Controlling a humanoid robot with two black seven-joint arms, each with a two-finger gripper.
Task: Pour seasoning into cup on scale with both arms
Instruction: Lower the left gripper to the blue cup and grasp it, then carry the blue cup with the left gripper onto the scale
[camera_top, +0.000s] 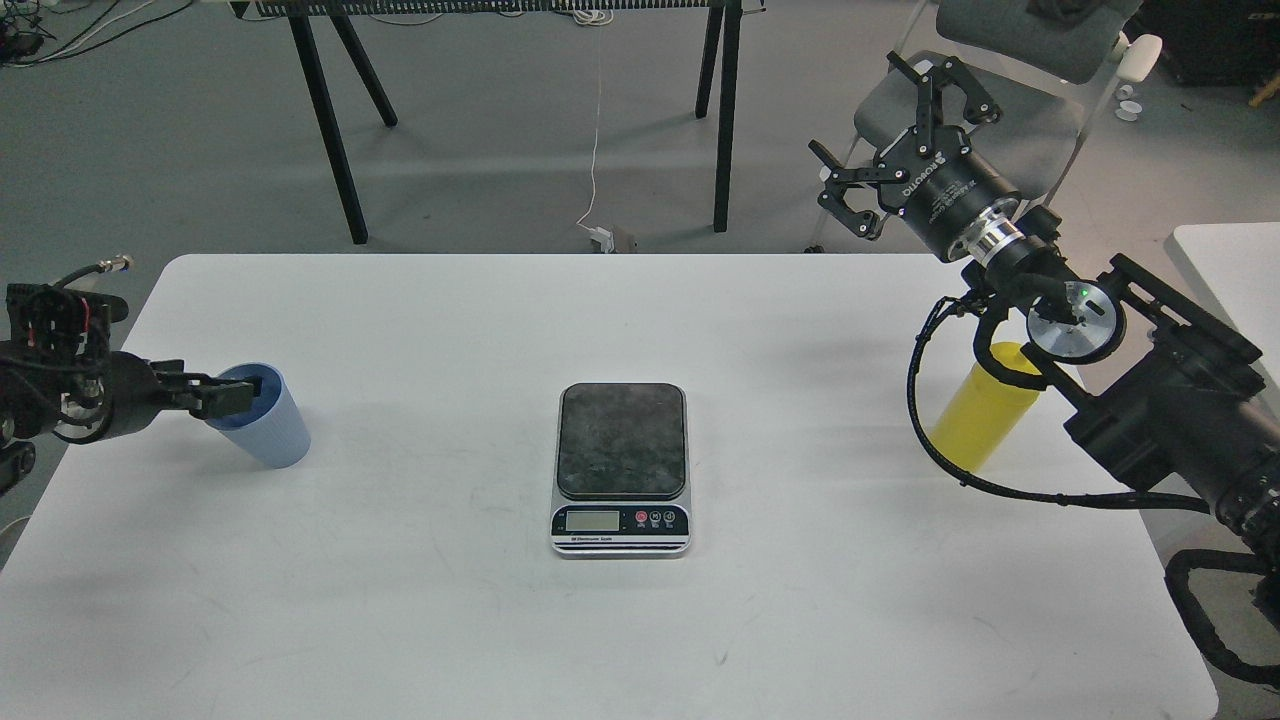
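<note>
The light-blue cup (268, 428) stands upright at the left of the white table (420, 620). My left gripper (236, 393) reaches in low from the left, its tips at the cup's rim over its mouth; its fingers show as one dark bar. The scale (620, 440) lies at the table's middle with nothing on its dark platform. The yellow seasoning bottle (985, 412) stands at the right; its top and nozzle are hidden behind my right arm. My right gripper (893, 135) is open and empty, raised high beyond the table's far right edge.
A grey chair (1010, 110) stands behind the right gripper. Black legs of another table (330, 130) stand on the floor past the far edge. A second white table (1235, 265) shows at the right edge.
</note>
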